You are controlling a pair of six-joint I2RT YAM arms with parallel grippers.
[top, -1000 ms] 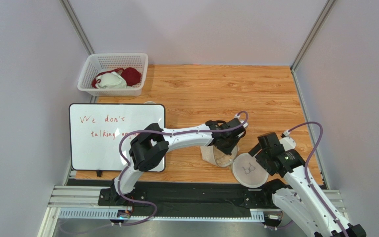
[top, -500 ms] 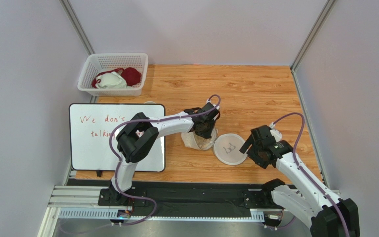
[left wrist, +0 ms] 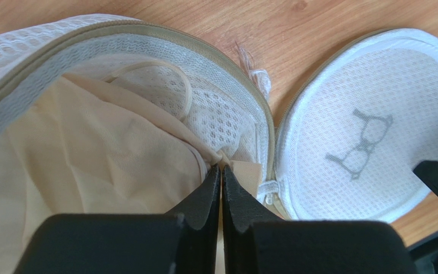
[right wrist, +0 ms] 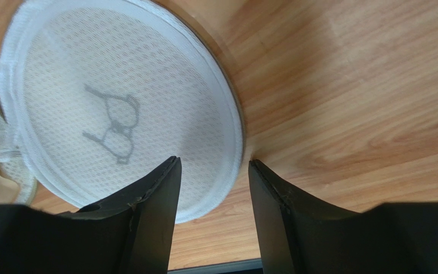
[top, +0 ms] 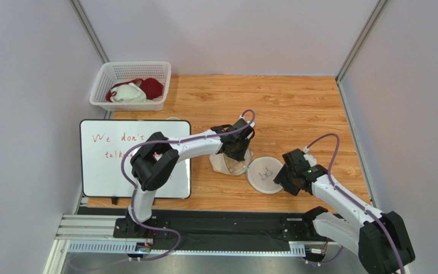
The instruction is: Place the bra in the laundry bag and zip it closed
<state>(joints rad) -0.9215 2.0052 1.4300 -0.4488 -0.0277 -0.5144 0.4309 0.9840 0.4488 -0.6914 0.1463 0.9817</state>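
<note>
The laundry bag lies open on the wooden table as two joined halves. Its lid half (top: 265, 173) bears the bra drawing face up. The other half (left wrist: 147, 40) holds the beige bra (top: 226, 165), whose fabric fills it (left wrist: 90, 160). My left gripper (top: 236, 155) reaches down into that half, shut on a fold of the bra (left wrist: 221, 166). My right gripper (top: 282, 174) is open at the lid's right edge. In the right wrist view the lid (right wrist: 118, 85) has its rim between the spread fingers of the right gripper (right wrist: 214, 162).
A white lattice basket (top: 102, 85) at the far left holds a dark red garment (top: 151, 87) and a white one (top: 129, 93). A whiteboard (top: 118, 171) lies left of the bag. Grey walls close in both sides. A black rail runs along the near edge.
Bag, bra and the left gripper have moved left and away from the near edge, the right gripper just left. In the last half second the right gripper closed in on the lid's edge; the left hardly moved.
</note>
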